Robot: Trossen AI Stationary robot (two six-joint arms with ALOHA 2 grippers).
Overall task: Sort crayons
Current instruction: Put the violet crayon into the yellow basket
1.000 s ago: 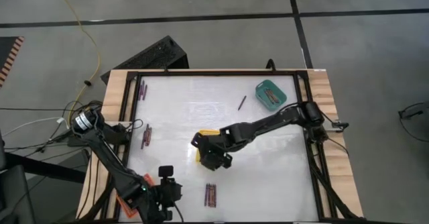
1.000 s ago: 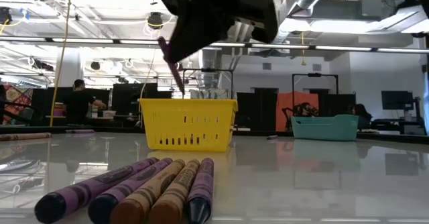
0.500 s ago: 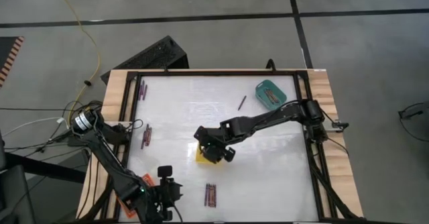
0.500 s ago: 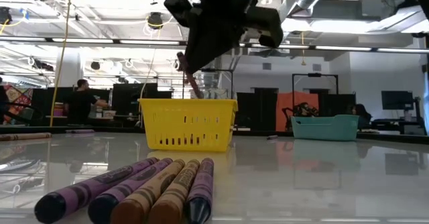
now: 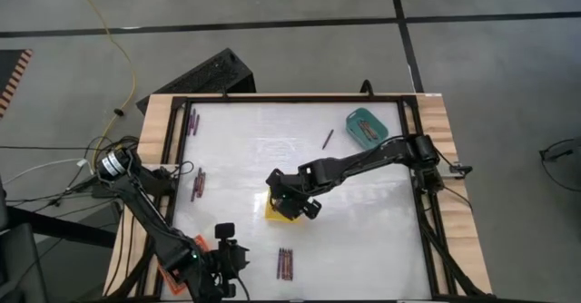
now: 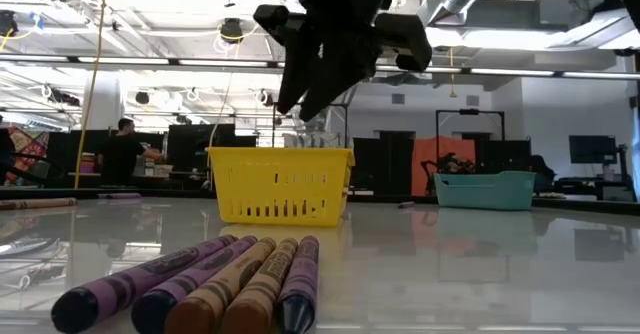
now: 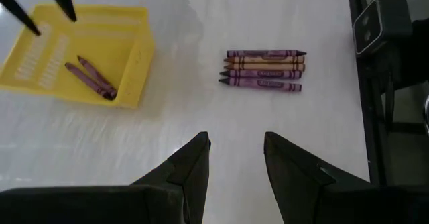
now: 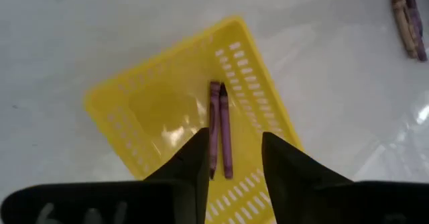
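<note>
A yellow tray (image 5: 275,212) stands mid-table, and two purple crayons (image 8: 220,127) lie side by side on its floor. My right gripper (image 8: 233,158) hovers open just above the tray (image 6: 282,184), holding nothing. My left gripper (image 7: 236,150) waits open at the near left edge and points at a row of several purple and brown crayons (image 7: 263,70) lying flat on the table (image 5: 285,263). More crayons lie at the left (image 5: 197,183) and far left (image 5: 192,119). A single crayon (image 5: 327,139) lies beside the teal tray (image 5: 366,127).
An orange tray (image 5: 169,274) shows partly under the left arm at the near left corner. A black frame (image 5: 272,99) runs round the white table top. Bare table surface lies between the yellow tray and the teal tray.
My right gripper carried a purple crayon hanging aslant over the yellow tray. It has opened and let go, and the crayon has dropped into the tray beside the other one. The gripper has shifted slightly toward the far edge.
</note>
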